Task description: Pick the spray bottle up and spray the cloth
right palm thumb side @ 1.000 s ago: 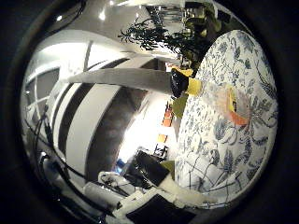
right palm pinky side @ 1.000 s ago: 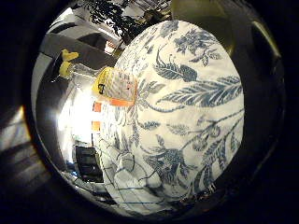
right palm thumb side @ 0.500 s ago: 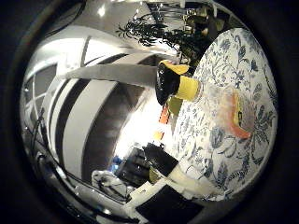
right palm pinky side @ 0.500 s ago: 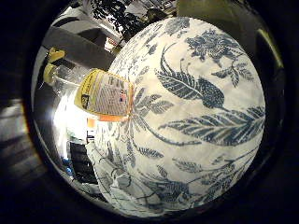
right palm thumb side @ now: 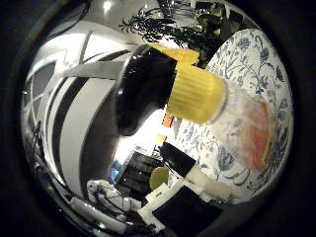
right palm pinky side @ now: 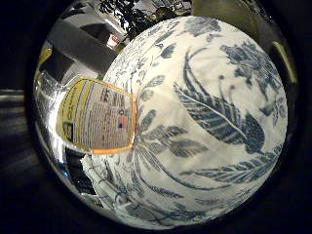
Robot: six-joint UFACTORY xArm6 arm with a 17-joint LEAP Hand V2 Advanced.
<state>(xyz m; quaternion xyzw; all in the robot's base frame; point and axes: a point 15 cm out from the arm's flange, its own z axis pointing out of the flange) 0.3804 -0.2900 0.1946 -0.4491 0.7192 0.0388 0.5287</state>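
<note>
The spray bottle (right palm thumb side: 212, 106) stood on the cloth (right palm pinky side: 214, 122), a white one with blue leaves and flowers spread over the table. Compared with the two earlier moments, the bottle had grown much bigger in both palm views: its label (right palm pinky side: 97, 117) filled a large part of the little finger side, and its yellow collar and black spray head (the part to be squeezed later) filled the middle of the thumb side. I judged from this that the palm had come very close to the bottle and the reach was almost finished. Part of the hand (right palm thumb side: 197, 180) showed beside the bottle, but I could not tell how the fingers stood. Closing around the bottle seemed the next need.
</note>
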